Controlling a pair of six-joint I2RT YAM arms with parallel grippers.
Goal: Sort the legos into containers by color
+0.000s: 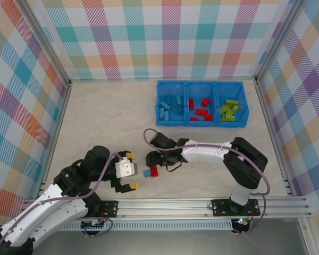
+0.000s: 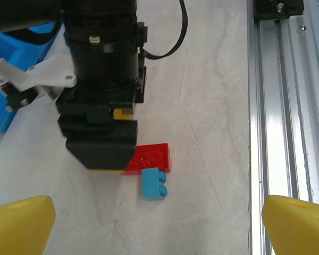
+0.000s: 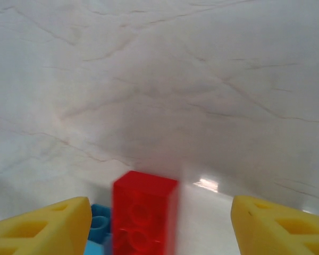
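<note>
A red lego (image 1: 154,171) lies on the table with a light blue lego (image 1: 147,173) against it. In the left wrist view the red lego (image 2: 151,158) is partly under the right arm's black housing (image 2: 101,141), and the blue lego (image 2: 153,183) lies just in front of it. My right gripper (image 3: 162,228) is open and straddles the red lego (image 3: 143,215), with a clear gap on the right side; the blue lego (image 3: 98,223) sits by its left finger (image 3: 42,228). My left gripper (image 2: 159,228) hovers wide open just left of the pair, holding nothing.
The blue bin (image 1: 202,84) stands at the back right, its containers holding light blue, red and green legos from left to right. A metal rail (image 2: 287,106) runs along the near table edge. Checked walls enclose the table.
</note>
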